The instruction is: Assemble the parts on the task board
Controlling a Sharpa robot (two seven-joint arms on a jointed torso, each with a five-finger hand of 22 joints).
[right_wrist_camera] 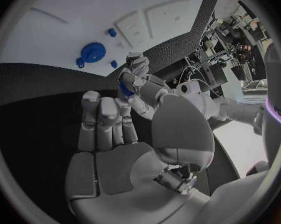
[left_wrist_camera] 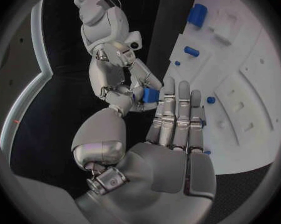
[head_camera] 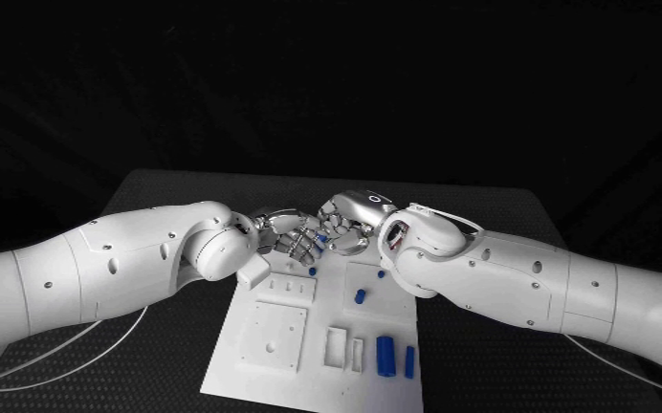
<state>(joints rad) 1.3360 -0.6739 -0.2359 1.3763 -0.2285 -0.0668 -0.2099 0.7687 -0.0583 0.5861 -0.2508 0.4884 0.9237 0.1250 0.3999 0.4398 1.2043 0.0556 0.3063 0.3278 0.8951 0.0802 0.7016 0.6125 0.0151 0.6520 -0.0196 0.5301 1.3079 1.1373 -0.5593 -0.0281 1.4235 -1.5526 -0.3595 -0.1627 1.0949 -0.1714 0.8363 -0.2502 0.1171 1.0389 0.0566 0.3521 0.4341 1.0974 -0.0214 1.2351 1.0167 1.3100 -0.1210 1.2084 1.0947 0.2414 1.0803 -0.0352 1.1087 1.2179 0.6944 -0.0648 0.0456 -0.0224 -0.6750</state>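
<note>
Over the far end of the white task board [head_camera: 303,380] my two hands meet fingertip to fingertip. A small blue part [head_camera: 320,238] sits between them. My left hand [head_camera: 283,231] comes in from the left and my right hand [head_camera: 352,217] from the right. In the left wrist view, the blue part [left_wrist_camera: 150,95] lies at the tips of my left hand's [left_wrist_camera: 172,149] straight fingers, held in the fingers of the right hand [left_wrist_camera: 115,69]. In the right wrist view, the part [right_wrist_camera: 125,87] sits just past my right hand's [right_wrist_camera: 115,149] fingertips, by the left hand's [right_wrist_camera: 156,84] fingers.
Other blue parts lie on the board: one near the hands [head_camera: 313,270], one mid-board [head_camera: 360,295], two long ones side by side at the near right [head_camera: 386,356]. White cables [head_camera: 69,356] trail over the table's near left. A round blue part [right_wrist_camera: 92,51] sits on the board.
</note>
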